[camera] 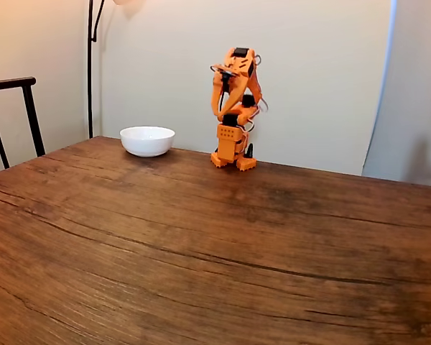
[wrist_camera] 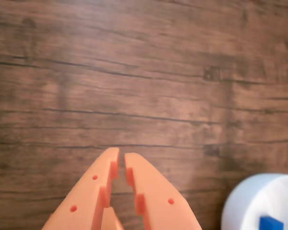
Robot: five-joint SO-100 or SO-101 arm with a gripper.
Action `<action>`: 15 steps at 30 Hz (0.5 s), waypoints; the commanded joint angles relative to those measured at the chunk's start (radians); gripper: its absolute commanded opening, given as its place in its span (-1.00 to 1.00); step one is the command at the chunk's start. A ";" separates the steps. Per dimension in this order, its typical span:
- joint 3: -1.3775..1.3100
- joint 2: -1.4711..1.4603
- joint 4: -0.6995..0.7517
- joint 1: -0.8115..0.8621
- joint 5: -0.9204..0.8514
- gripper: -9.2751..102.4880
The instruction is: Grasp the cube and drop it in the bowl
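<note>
In the wrist view the white bowl point(wrist_camera: 259, 201) sits at the bottom right corner, cut off by the frame edge. The deep-blue cube point(wrist_camera: 271, 224) lies inside it. My orange gripper point(wrist_camera: 122, 155) rises from the bottom edge, left of the bowl and apart from it, above bare wood. Its fingertips almost touch, with nothing between them. In the fixed view the bowl point(camera: 147, 140) stands at the back of the table, left of the folded orange arm point(camera: 233, 108).
The table point(camera: 215, 244) is dark brown wood with wide free room in front of the arm. A dark chair back point(camera: 14, 115) stands at the left edge. A thin lamp pole point(camera: 90, 65) stands against the wall behind the bowl.
</note>
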 commanded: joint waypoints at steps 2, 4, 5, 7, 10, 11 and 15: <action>0.069 0.104 -0.025 -0.055 -0.025 -0.84; 0.118 0.149 -0.061 -0.095 -0.034 -0.84; 0.149 0.167 -0.086 -0.110 -0.032 -0.84; 0.212 0.173 -0.149 -0.129 -0.032 -0.84; 0.314 0.172 -0.276 -0.144 -0.032 -0.84; 0.350 0.172 -0.321 -0.147 -0.032 -0.84; 0.492 0.172 -0.480 -0.155 -0.035 -0.84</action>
